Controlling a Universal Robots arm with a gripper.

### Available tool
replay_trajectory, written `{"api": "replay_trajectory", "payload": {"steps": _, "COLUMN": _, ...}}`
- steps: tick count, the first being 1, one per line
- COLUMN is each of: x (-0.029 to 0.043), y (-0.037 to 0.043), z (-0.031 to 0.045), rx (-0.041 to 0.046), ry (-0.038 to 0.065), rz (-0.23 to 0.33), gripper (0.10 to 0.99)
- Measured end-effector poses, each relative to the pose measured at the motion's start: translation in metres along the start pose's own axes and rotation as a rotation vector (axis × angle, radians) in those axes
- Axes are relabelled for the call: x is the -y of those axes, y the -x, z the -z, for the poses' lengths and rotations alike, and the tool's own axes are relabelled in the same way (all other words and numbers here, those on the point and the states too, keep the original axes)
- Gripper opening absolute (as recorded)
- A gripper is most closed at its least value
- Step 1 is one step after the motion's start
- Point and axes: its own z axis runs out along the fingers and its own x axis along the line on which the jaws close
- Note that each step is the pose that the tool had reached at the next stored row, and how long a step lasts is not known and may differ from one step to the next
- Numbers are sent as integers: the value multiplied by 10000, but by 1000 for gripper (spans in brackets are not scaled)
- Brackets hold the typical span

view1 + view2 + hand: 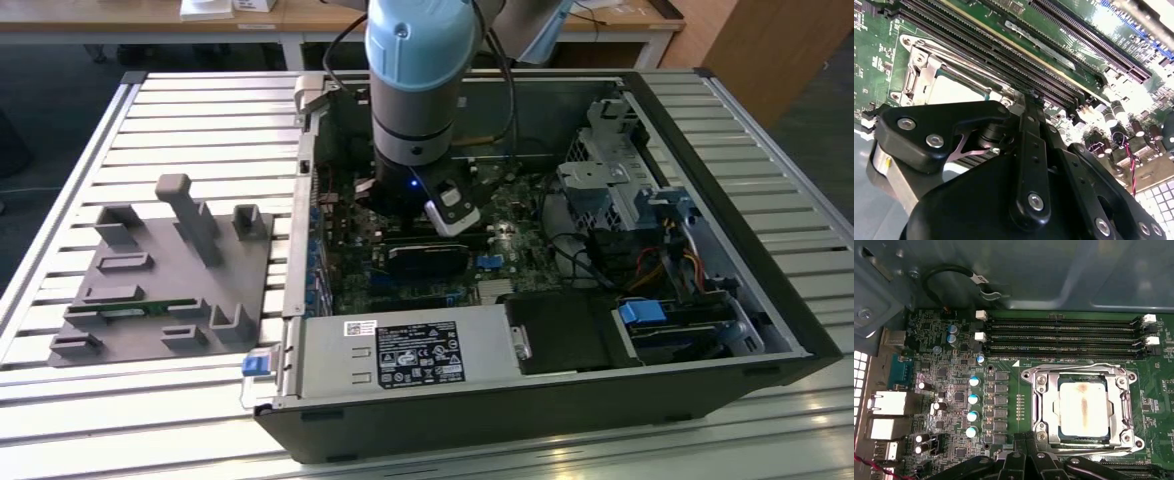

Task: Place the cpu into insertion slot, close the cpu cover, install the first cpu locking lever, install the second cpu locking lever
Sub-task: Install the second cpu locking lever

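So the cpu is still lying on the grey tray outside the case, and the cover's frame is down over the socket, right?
Not quite. The cpu is not on the grey tray; it already sits in the socket on the motherboard, as the first wrist view shows. The cover frame does lie down around it, with the chip's silver top showing through the window.
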Motion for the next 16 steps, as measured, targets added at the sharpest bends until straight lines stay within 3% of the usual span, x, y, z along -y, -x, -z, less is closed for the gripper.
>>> {"api": "replay_trajectory", "payload": {"steps": 3, "x": -9, "y": -1, "z": 31, "rx": 11, "ry": 5, "rz": 1, "gripper": 106}}
{"api": "replay_trajectory", "payload": {"steps": 9, "x": -56, "y": -1, "z": 206, "rx": 16, "ry": -3, "rz": 2, "gripper": 106}}
{"api": "replay_trajectory", "payload": {"steps": 16, "x": -93, "y": 0, "z": 355, "rx": 16, "ry": -2, "rz": 3, "gripper": 106}}
